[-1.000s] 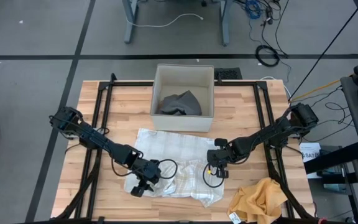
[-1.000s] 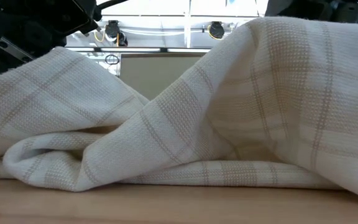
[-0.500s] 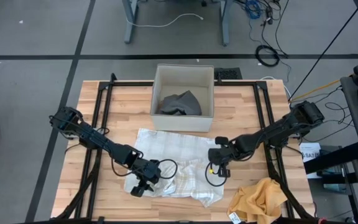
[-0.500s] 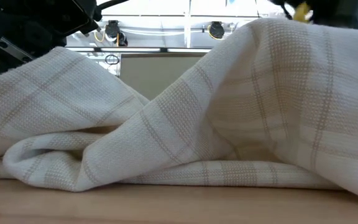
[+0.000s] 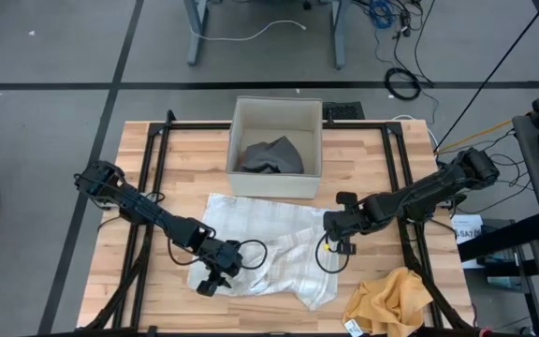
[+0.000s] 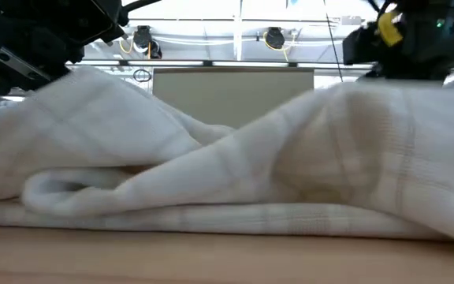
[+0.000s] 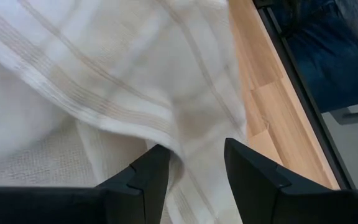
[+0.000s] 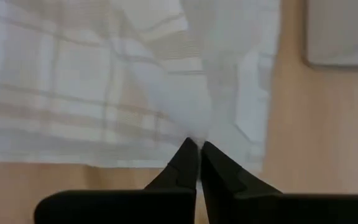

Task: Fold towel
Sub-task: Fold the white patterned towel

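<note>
A white towel (image 5: 268, 251) with faint beige checks lies crumpled on the wooden table (image 5: 138, 187), in front of the box. My left gripper (image 5: 215, 278) is at the towel's near left corner, part open at a bunched fold (image 7: 194, 158). At the towel's right edge, my right gripper (image 5: 335, 245) is shut on a peak of cloth. In the low view the towel (image 6: 227, 181) rises at both sides toward the arms and sags in the middle. My left gripper has its two fingers apart at a thick fold of the towel's edge (image 7: 191, 168). It comes slanting down from the table's left. The cloth there stands raised off the table (image 6: 77, 87). My right gripper pinches a small peak of the towel (image 8: 194, 127) between its two fingertips (image 8: 188, 155), near the towel's right edge. The fingers point down from above. The cloth is drawn up into a tent below them, and the rest lies on the table.
A white open box (image 5: 276, 150) holding a grey cloth (image 5: 271, 154) stands just beyond the towel. An orange cloth (image 5: 391, 298) lies at the near right corner. Black frame rails (image 5: 152, 187) run along both sides of the table.
My right gripper has risen and gone a little toward the table's right edge, taking the towel's right edge up with it. The towel's middle has been drawn flatter and lower, while its left part stays where it was.
</note>
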Controlling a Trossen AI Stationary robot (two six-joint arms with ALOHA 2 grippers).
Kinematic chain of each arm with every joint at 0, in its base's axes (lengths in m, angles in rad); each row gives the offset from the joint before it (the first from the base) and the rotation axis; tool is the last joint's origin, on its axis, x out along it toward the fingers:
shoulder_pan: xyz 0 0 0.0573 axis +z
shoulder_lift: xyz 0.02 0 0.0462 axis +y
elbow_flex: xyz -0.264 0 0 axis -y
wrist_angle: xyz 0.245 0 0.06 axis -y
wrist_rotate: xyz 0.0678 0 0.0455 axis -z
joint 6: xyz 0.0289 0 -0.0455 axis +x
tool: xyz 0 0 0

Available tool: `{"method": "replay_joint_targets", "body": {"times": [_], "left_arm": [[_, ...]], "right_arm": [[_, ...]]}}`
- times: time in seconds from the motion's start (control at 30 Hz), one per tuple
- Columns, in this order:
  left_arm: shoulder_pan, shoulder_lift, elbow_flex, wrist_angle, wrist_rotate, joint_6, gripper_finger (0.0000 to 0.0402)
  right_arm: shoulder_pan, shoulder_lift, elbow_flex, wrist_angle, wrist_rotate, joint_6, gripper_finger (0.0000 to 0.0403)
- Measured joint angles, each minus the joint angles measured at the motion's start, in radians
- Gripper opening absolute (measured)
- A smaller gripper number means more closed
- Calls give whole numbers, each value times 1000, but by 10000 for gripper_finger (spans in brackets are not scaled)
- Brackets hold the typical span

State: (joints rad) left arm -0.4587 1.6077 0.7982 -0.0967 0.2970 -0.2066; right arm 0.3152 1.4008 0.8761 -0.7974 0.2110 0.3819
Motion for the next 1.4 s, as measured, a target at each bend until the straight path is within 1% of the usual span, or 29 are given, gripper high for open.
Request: {"method": "replay_joint_targets", "body": {"times": [0.2, 0.4, 0.47, 0.6, 0.63, 0.8, 0.93, 1.07, 1.23, 1.33, 1.4], "left_arm": [[0, -3, 0, 0, 0, -2, 160], [0, -3, 0, -1, 1, -16, 160], [0, -3, 0, -7, 1, -20, 160], [-1, -3, 0, -43, -1, -25, 160], [0, -3, 0, -50, -21, -25, 160], [34, -3, 0, -29, -221, -18, 160], [72, -3, 0, 55, -281, 38, 160], [101, -4, 0, 194, -343, 109, 160], [134, 1, 0, 386, -305, 145, 160], [162, 5, 2, 419, -289, 133, 160], [188, 27, 2, 451, -243, 115, 160]], "right_arm": [[-52, 2, 0, -73, 97, 6, 0], [-138, 40, -1, -105, 97, 40, 1], [-154, 61, -1, -98, 100, 42, 8], [-149, 77, -2, -92, 102, 33, 46], [-144, 76, -2, -93, 102, 33, 60], [-115, 45, -2, -96, 102, 58, 134], [-96, 16, -2, -103, 102, 107, 176], [-64, 13, -2, -64, 94, 140, 193], [-15, 15, -2, 118, 46, 132, 195], [20, 22, -2, 233, 45, 106, 190], [43, 36, -2, 289, 46, 87, 187]]}}
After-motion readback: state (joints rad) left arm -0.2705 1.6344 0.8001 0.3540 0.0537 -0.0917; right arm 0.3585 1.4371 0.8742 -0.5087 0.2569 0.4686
